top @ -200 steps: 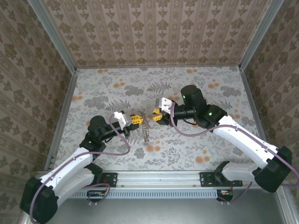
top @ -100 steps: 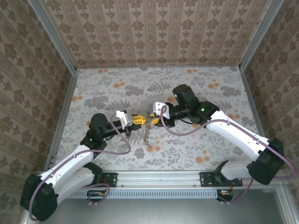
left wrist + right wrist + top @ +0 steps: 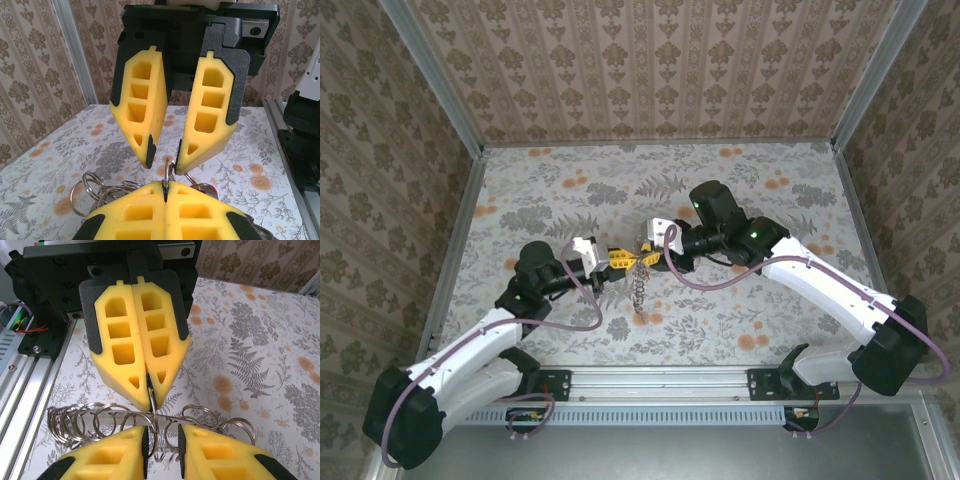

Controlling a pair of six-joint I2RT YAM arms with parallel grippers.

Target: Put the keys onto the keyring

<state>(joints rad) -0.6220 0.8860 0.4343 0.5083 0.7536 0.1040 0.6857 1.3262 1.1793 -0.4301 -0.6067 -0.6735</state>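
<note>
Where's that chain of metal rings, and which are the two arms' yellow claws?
ring chain (image 3: 638,290), overhead view, its dangling lower part.
left gripper (image 3: 165,186), left wrist view, where its tips pinch.
right gripper (image 3: 162,434), right wrist view, gap between its tips.

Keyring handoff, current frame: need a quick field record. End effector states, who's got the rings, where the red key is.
left end effector: shut on one ring of the keyring
right end effector: open, tips either side of that same ring, not clamped
keyring: string of linked silver split rings, hanging below the two end effectors
key: red head just visible among the rings behind the left end effector; whether it is attached cannot be told
table: floral print surface
</note>
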